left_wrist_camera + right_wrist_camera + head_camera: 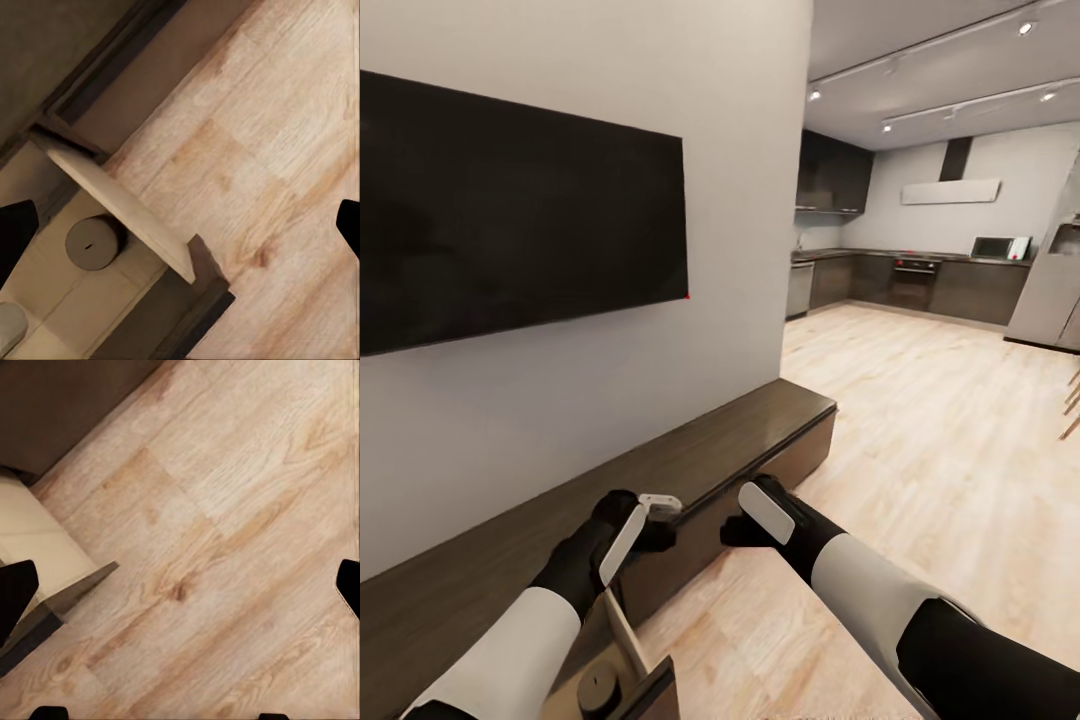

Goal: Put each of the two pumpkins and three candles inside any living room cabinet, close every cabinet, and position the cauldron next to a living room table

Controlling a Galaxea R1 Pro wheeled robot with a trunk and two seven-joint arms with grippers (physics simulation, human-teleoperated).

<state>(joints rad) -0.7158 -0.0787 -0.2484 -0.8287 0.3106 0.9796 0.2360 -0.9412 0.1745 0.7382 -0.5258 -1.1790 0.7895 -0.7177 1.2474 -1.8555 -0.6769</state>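
White wall and black TV (520, 210) back the long dark cabinet (760, 420), whose drawer (112, 300) stands pulled out by the robot's feet. One candle (94, 241) sits upright near the drawer's side wall. Both grippers, left (645, 520) and right (745, 520), hang spread and empty, the left over the drawer and the right over the floor beside it, forearms angled inward. A careless shove shut could topple the candle or clip a finger.

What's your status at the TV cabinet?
Left gripper and right gripper open, empty. Drawer open, one candle and a paler round object inside. Nothing blocking.
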